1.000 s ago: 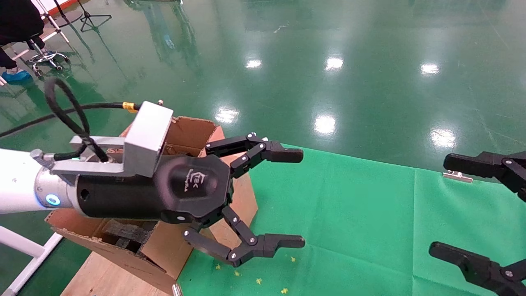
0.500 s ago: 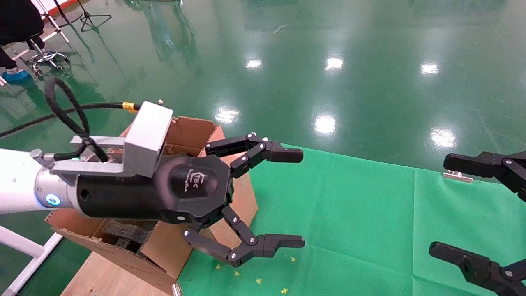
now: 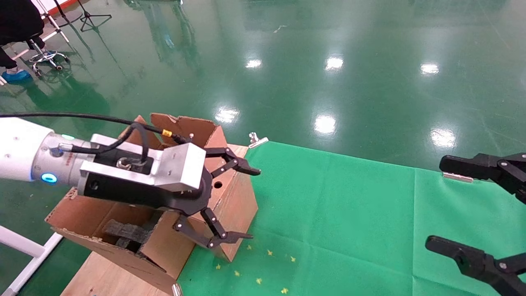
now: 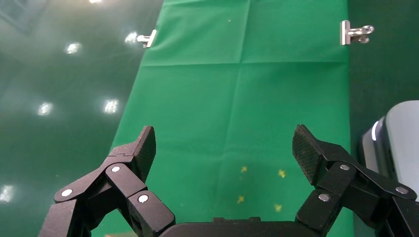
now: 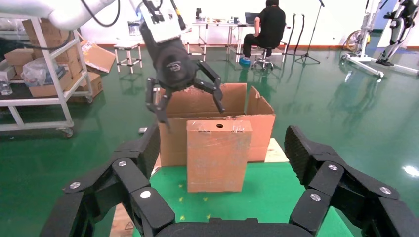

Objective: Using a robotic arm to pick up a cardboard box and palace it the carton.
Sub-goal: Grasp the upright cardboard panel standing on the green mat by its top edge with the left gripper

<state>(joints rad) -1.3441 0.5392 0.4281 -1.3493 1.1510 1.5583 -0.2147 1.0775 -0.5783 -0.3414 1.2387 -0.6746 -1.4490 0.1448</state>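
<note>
The cardboard box [image 5: 217,155] is a small reddish-brown block standing upright on the green cloth [image 3: 349,213], right against the carton [image 5: 197,106]. In the head view the cardboard box [image 3: 236,197] shows a round hole near its top. The carton [image 3: 78,211] has raised flaps and black foam [image 3: 123,232] inside. The robotic arm [image 3: 20,150] is my left one; its gripper [image 3: 251,203] hangs open just above the box top, fingers spread either side. In the left wrist view the left gripper [image 4: 225,145] sees the cloth and floor. My right gripper [image 3: 437,203] [image 5: 225,148] stays open at the right.
Metal clips [image 3: 257,140] [image 3: 457,176] hold the cloth's far edge. Yellow specks [image 3: 263,267] lie on the cloth by the box. The carton rests on a wooden board [image 3: 107,275]. A shelf cart [image 5: 39,74] and a seated person [image 5: 269,24] are far behind.
My left gripper has dropped and drawn back toward the carton, its wrist turned over, uncovering the cardboard box beneath it. It stays open. The right gripper has barely shifted.
</note>
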